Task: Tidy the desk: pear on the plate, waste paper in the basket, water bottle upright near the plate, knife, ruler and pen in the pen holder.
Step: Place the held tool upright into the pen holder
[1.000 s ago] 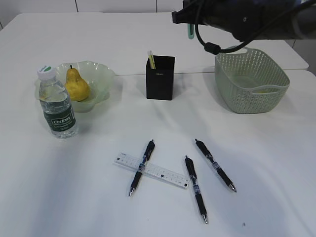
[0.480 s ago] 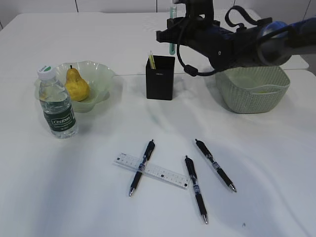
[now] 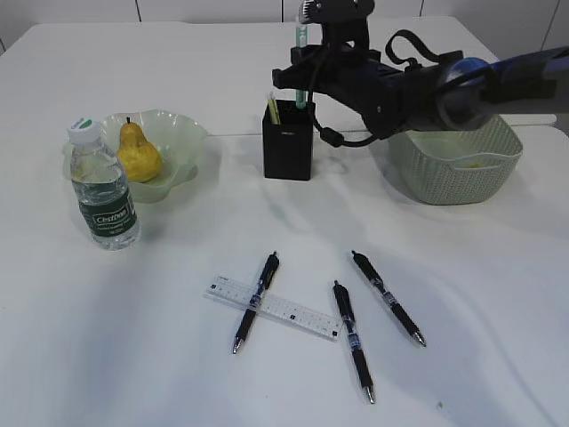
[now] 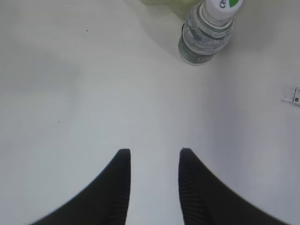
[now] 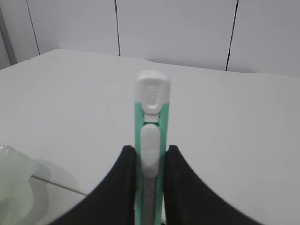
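One knife [image 5: 151, 140] upright over our pen holder [image 3: 288, 140]
Our right hand [image 5: 150, 161] pinches the knife; our left hand [image 4: 153, 154] hangs open above the surface [image 4: 70, 93].

The right arm's black claw [image 3: 302, 67] reaches across the white table [image 3: 133, 338] and holds a green utility knife with white slider [image 3: 300, 53] upright, its lower end inside the black square pen holder [image 3: 288, 140] directly below the claw. To the claw's left stand a pale green wavy plate [image 3: 182, 142] with a yellow pear [image 3: 138, 153] and an upright clear plastic water bottle [image 3: 102, 187]. To its right sits a light green woven basket [image 3: 458, 165]; well below it lie a transparent ruler [image 3: 293, 310] and three black pens [image 3: 356, 338], one crossing the ruler.
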Motion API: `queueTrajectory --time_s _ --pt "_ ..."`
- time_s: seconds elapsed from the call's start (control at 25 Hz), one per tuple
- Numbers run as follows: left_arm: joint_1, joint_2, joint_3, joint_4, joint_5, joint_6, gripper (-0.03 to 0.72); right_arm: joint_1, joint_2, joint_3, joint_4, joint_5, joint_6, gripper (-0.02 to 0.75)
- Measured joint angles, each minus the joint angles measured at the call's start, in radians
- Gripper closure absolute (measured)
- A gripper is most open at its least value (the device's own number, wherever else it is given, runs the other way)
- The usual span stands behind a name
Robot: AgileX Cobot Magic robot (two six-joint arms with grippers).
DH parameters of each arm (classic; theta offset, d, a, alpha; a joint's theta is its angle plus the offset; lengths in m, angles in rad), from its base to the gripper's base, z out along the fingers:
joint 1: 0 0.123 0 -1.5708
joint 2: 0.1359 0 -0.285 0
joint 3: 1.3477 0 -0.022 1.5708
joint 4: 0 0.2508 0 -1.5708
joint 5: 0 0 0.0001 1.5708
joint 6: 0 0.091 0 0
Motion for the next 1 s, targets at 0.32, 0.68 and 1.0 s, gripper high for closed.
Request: queueTrajectory --time_s 0.32,0.68,1.0 --pt "0.0 0.0 0.0 0.0 0.0 0.0 0.449 0.0 0.043 -0.006 0.0 0.004 0.002 0.613" --pt "0.0 0.0 0.0 0.0 0.0 0.0 0.449 0.0 0.064 -0.006 -0.034 0.009 0.032 0.613" --pt "0.0 0.0 0.0 0.0 0.0 0.0 0.449 0.006 0.07 -0.006 -0.096 0.011 0.032 0.604"
